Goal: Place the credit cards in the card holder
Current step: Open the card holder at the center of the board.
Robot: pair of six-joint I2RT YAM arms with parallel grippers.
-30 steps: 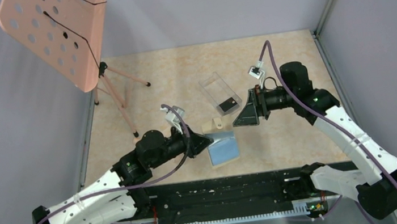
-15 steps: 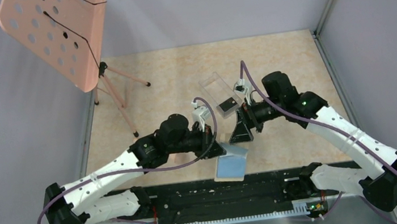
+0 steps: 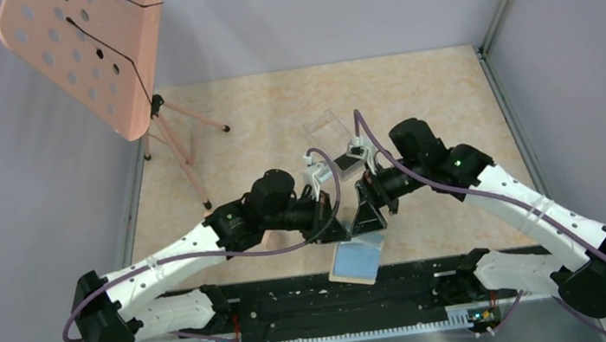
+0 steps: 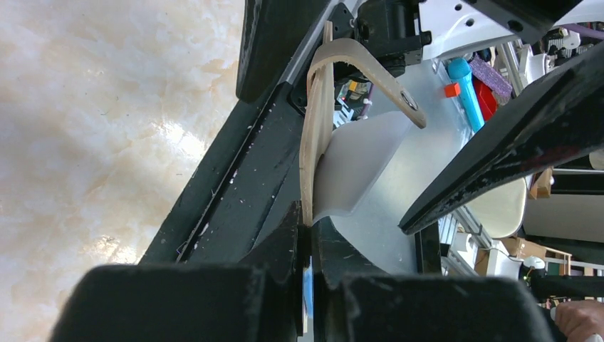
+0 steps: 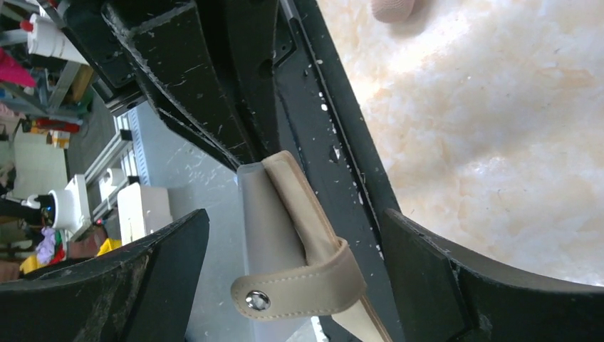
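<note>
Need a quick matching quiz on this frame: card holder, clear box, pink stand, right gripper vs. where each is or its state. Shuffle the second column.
Things:
1. card holder
2. clear box
3. pink stand
4. right gripper

Place or state:
a. open, a finger on either side of the holder's strap
b. far left, on tripod legs
c. pinched in the left gripper
d. on the table, beyond both grippers

Pairs: 1-c, 2-d, 3-b, 4-a
</note>
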